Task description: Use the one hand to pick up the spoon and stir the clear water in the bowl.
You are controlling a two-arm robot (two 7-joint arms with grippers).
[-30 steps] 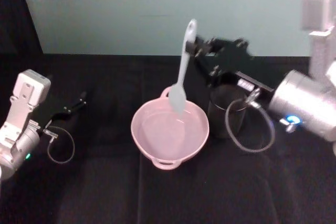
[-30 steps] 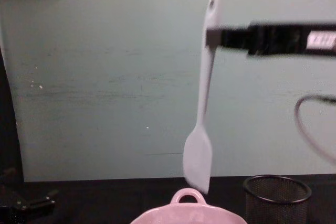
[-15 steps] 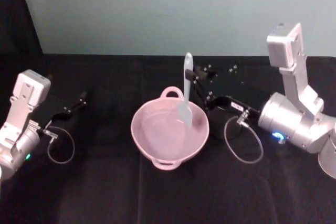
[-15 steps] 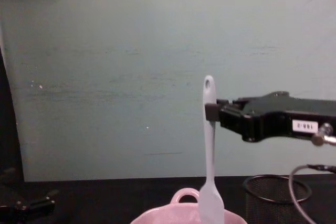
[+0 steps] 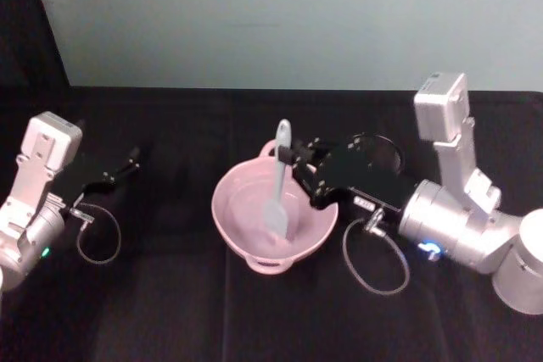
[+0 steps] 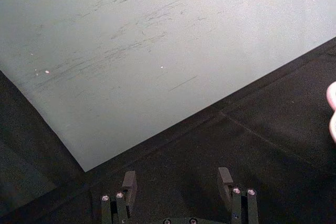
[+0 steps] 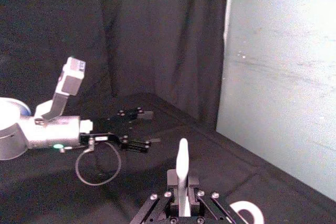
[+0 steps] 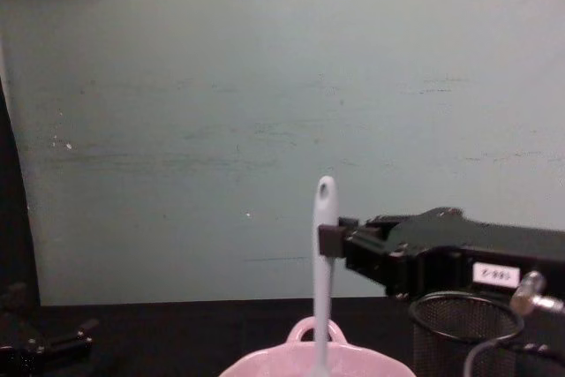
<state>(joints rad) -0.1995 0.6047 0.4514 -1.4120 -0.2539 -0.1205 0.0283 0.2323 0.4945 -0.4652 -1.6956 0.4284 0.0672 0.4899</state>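
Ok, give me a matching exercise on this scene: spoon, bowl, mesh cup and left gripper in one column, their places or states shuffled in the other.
Column one
1. spoon
2. bowl
3. wire-mesh cup
4. left gripper

Column two
A. open, apart from the other things, over the black cloth at the robot's left
B. pale pink, mid-table
C. upright, clamped near its top by the right gripper, blade down inside the bowl
D. black, standing right of the bowl, under the right gripper's body

Pairs: 1-C, 2-B, 3-D, 4-A
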